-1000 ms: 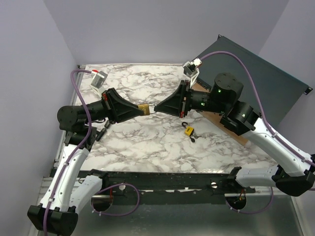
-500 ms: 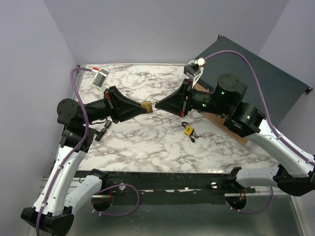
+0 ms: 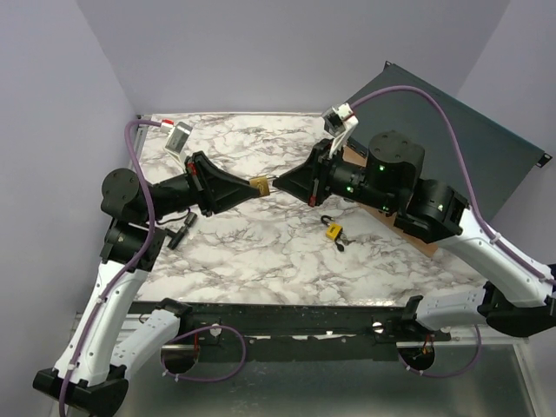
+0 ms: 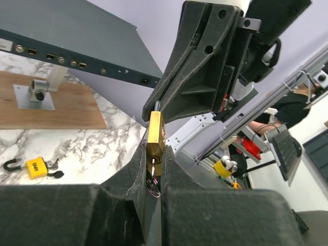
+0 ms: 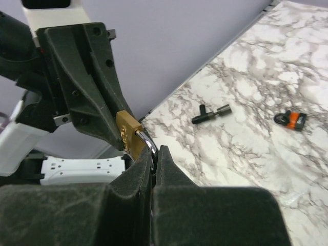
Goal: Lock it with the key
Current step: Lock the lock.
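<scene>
A brass padlock hangs in the air above the marble table, held between both arms. My left gripper is shut on its key. In the left wrist view the keyhole faces the camera, with what looks like the key in it and a thin wire ring hanging between the fingers. My right gripper is shut on the silver shackle, seen in the right wrist view just next to the brass body.
A yellow padlock with its shackle open lies on the table right of centre. A black T-shaped tool lies at the left, with an orange padlock near it. A wooden board and a dark panel stand at the right.
Both arms have shifted a little, carrying the brass padlock slightly up and to the right. Both grippers have stayed shut.
</scene>
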{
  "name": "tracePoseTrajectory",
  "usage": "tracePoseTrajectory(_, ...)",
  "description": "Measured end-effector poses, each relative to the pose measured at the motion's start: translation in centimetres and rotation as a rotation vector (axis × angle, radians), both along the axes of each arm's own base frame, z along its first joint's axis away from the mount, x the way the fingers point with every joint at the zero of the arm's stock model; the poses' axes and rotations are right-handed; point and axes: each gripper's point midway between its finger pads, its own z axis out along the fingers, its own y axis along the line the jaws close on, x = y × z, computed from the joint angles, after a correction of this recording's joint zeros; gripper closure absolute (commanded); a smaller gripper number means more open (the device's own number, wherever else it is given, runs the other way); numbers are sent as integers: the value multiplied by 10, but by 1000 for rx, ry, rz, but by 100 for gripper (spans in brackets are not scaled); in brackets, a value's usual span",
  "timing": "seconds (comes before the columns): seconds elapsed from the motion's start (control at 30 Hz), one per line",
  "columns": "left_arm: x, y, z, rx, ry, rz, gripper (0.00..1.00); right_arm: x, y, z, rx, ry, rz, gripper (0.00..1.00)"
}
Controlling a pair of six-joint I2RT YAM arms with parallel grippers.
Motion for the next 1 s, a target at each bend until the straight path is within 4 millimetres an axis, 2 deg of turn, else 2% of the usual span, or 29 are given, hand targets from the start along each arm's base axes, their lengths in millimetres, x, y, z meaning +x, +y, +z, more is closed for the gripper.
tracePoseTrajectory(0.13, 5, 2, -2, 20, 14, 60, 100, 9, 3, -5, -62, -14, -90, 99)
tracePoseTrajectory(0.37, 18, 7, -23, 87, 69, 197, 100, 26, 11, -32, -228, -53, -238, 99)
tracePoseTrajectory(0.5, 21, 12, -31, 134, 74, 266, 100, 29, 17, -40, -308, -107, -299, 99)
tracePoseTrajectory(1.0, 16, 16, -27, 144, 36, 321, 100, 26, 25, -34, -326, -180, -285, 99)
